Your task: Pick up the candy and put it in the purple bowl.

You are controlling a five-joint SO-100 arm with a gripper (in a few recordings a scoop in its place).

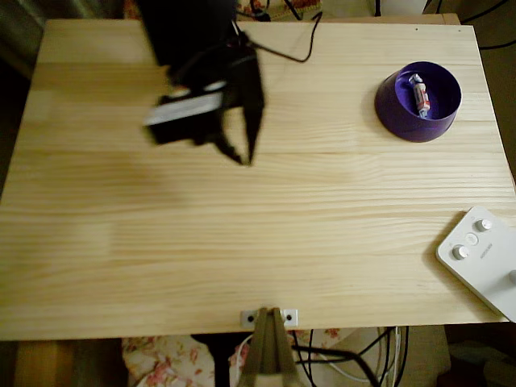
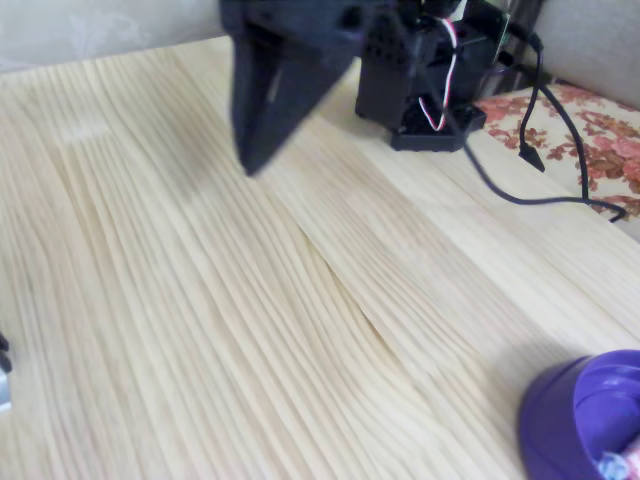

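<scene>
The candy, white and orange-red in its wrapper, lies inside the purple bowl at the table's far right in the overhead view. In the fixed view the bowl is cut off at the bottom right corner, and a bit of the candy peeks over its rim. My black gripper hangs blurred above the table's upper left part, far to the left of the bowl. Its fingertips meet at a point with nothing between them. In the fixed view the gripper points down at bare wood.
A white device with round knobs lies at the right front corner. A black cable runs from the arm's base at the back edge. A clamp sits at the front edge. Bare wooden table spans the middle.
</scene>
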